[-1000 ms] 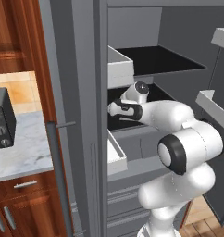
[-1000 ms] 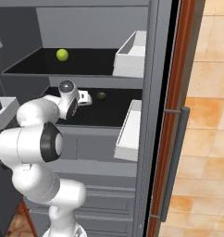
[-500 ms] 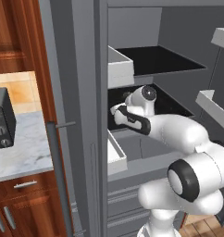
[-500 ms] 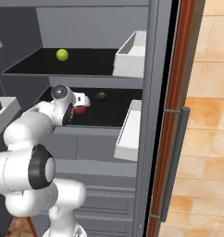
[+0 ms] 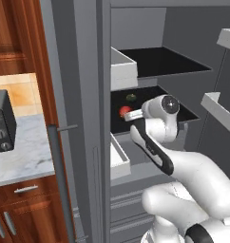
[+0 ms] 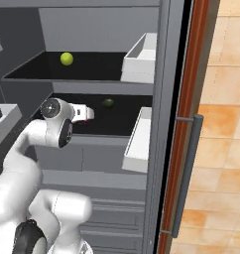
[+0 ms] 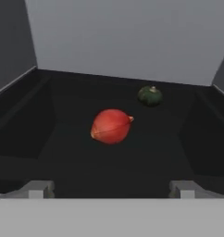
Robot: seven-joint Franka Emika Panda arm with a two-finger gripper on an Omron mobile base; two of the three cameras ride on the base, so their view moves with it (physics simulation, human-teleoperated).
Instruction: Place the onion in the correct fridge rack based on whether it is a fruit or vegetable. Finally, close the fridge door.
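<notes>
Resting on the fridge rack (image 7: 63, 152), the onion (image 7: 111, 126) lies free before the gripper (image 7: 111, 189), jaws spread wide.

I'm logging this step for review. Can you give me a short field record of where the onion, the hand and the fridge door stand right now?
onion: lying on the lower rack, free of the hand
hand: open, level with the lower rack, pointing at the onion from the front
green item: on the same rack, behind the onion, apart from it
upper rack: holds a yellow-green ball
fridge door: open
left to do: close the door
</notes>
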